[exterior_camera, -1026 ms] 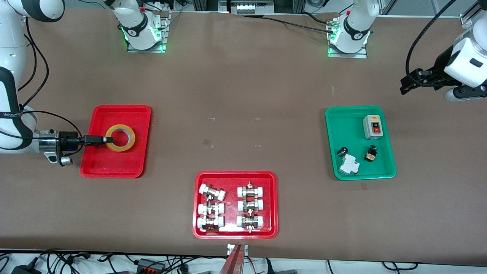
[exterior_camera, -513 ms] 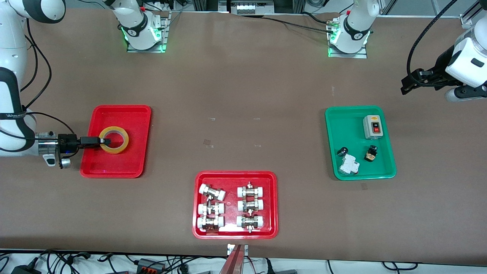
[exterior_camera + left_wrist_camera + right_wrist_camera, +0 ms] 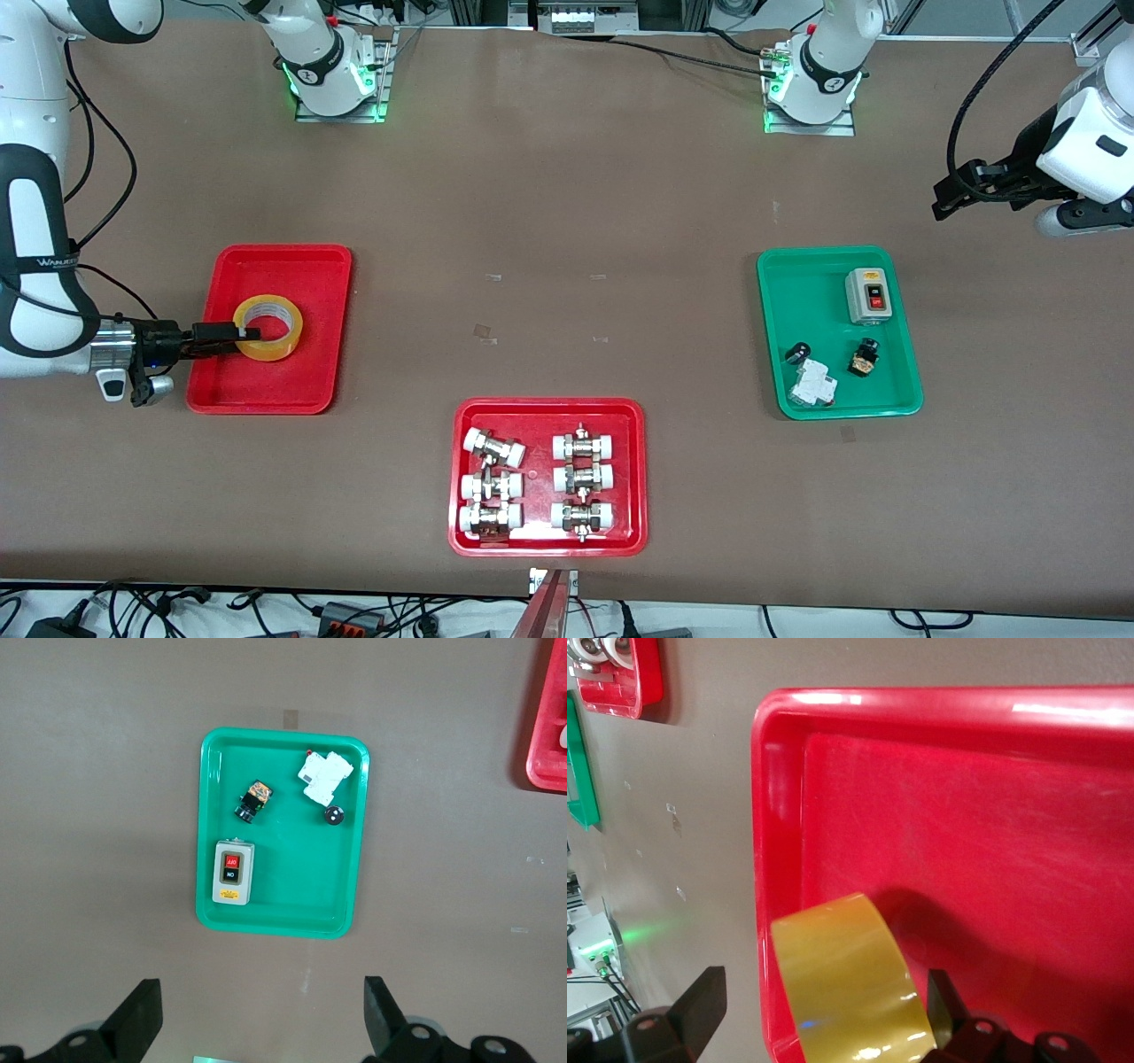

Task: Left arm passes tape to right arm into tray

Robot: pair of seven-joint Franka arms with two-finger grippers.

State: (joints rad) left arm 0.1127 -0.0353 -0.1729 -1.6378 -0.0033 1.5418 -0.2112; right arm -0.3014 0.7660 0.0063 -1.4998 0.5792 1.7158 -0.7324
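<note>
the tape (image 3: 267, 328) is down in the plain red tray (image 3: 301, 266) at the right arm's end of the surface, sitting in the half of the tray toward that arm — so the job looks all but done from here. the roll seems tilted, one edge propped up, its yellow band facing the right wrist view (image 3: 850, 988) rather than lying flat; i'd call that a judgement, the angle is hard to read.

the right hand (image 3: 239, 334) is low at the roll, fingers spread, one tip reaching into the hole of the ring and the roll's wall between the two fingers. whether a finger touches the tape i can't tell. in the right wrist view the two dark fingers (image 3: 700, 1001) stand wide apart on either side of the roll, not pinching it. what's left, i'd say, is only for the right arm (image 3: 35, 266) to back out and clear the tray.

the left hand (image 3: 961, 186) waits up in the air over bare surface near the green tray (image 3: 780, 301), fingers spread, holding nothing — its own camera looks straight down on that green tray with a grey switch box (image 3: 232, 872) in it.

the second red tray (image 3: 638, 470), nearer the front camera, carries its metal fittings untouched.

hard to see: the underside of the roll where it meets the tray, and most of the right arm, cut off at the view's edge.
</note>
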